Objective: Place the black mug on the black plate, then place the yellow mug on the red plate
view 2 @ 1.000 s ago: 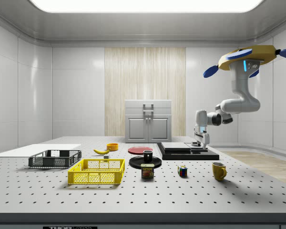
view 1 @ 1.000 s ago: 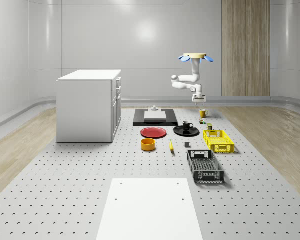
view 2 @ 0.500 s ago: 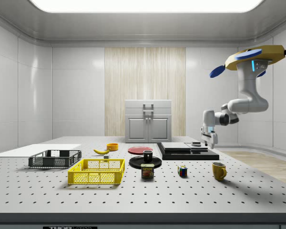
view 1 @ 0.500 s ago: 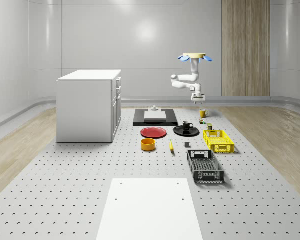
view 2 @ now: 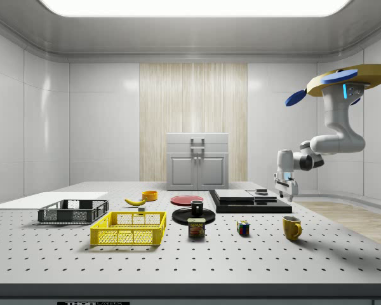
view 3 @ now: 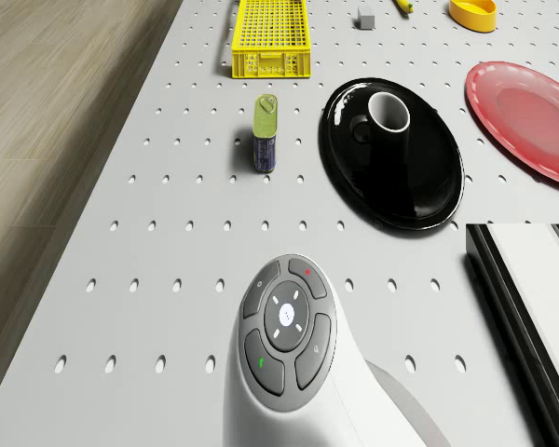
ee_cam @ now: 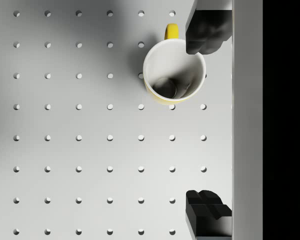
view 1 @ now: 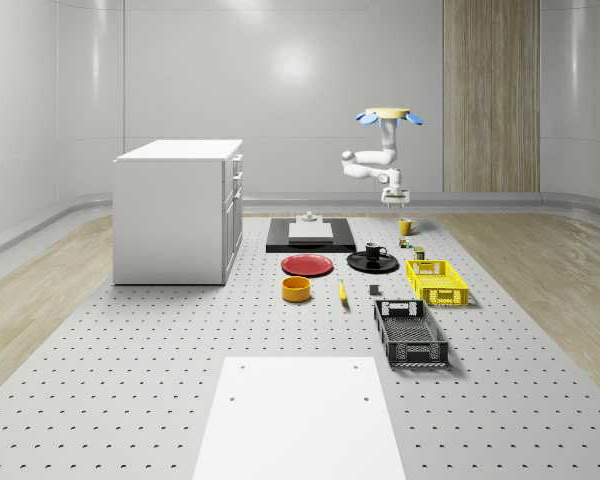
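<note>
The black mug (view 1: 376,251) (view 2: 197,206) (view 3: 388,116) stands upright on the black plate (view 1: 360,264) (view 2: 183,218) (view 3: 419,186). Beside it lies the bare red plate (view 1: 308,265) (view 2: 187,199) (view 3: 531,116). The yellow mug (view 1: 406,226) (view 2: 291,227) (ee_cam: 174,72) stands upright on the table, apart from both plates. The drone (view 1: 388,113) (view 2: 346,79) hovers high, near the table's far end. My gripper (view 1: 393,201) (view 2: 286,197) (ee_cam: 207,120) hangs open above the yellow mug, well clear of it. In the wrist view the mug lies off-centre, under one fingertip (ee_cam: 207,32).
A low black slab (view 1: 311,234) (view 2: 251,203) lies close to the yellow mug. A can (view 2: 197,227) (view 3: 265,133) and a small cube (view 2: 242,227) stand between the mug and the yellow crate (view 1: 436,281). A black crate (view 1: 410,332), orange bowl (view 1: 296,289) and white cabinet (view 1: 178,210) stand farther off.
Drone and arm have shifted toward the side view's right. The gripper has gone from over the table beside the black slab to over the yellow mug. Both mugs stay put.
</note>
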